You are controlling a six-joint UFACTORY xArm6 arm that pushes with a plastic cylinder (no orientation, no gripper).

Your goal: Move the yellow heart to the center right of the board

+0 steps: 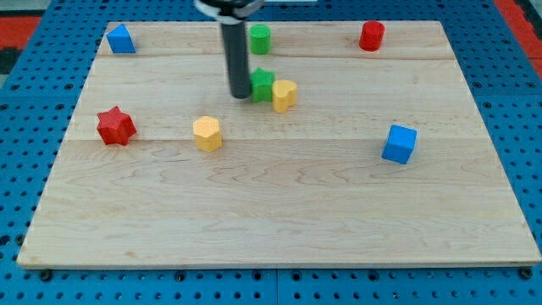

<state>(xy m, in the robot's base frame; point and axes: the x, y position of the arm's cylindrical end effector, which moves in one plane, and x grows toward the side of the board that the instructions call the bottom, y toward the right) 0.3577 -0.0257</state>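
The yellow heart point(284, 95) lies near the upper middle of the wooden board point(279, 212), touching a green block point(263, 85) on its left. My tip point(240, 94) is just left of that green block, touching or nearly touching it. The rod rises from it to the view's top.
A green cylinder point(260, 39) stands at the top middle and a red cylinder point(371, 36) at the top right. A blue block point(120, 40) sits at the top left, a red star point(115, 126) at the left, a yellow hexagon point(207, 134) left of centre, a blue cube point(399, 143) at the right.
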